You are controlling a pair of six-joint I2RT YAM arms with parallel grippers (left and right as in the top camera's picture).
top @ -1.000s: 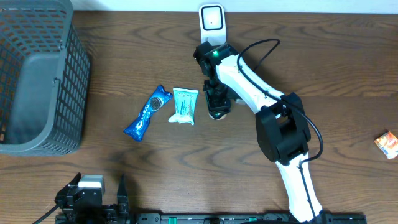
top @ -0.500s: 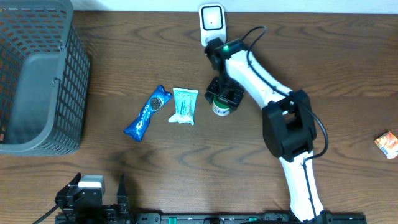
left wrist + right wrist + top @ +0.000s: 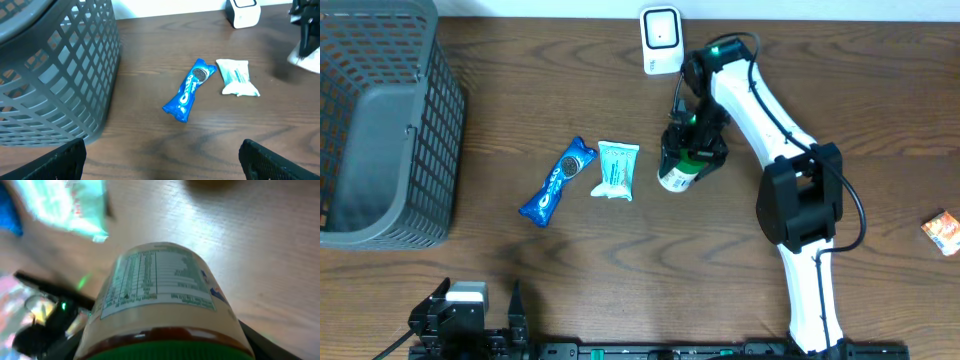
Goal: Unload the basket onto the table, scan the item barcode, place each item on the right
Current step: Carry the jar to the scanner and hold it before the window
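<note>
One green-capped bottle [image 3: 160, 290], one white scanner [image 3: 661, 27], one grey basket [image 3: 380, 190], and three snacks: blue packet [image 3: 556, 181], teal packet [image 3: 617, 170], orange packet [image 3: 943, 232]. The right hand [image 3: 692, 150] grips the bottle between its fingers, cap toward the wrist; the scanner stands just beyond it. The left hand [image 3: 162, 160] is spread wide, holding nothing.

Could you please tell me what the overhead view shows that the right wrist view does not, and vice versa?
Only overhead: the grey basket, the white scanner and a small orange packet. Only right wrist: the fine print on the label. Both: the green-capped bottle held in the right gripper, the pale green packet and the wooden table.
</note>
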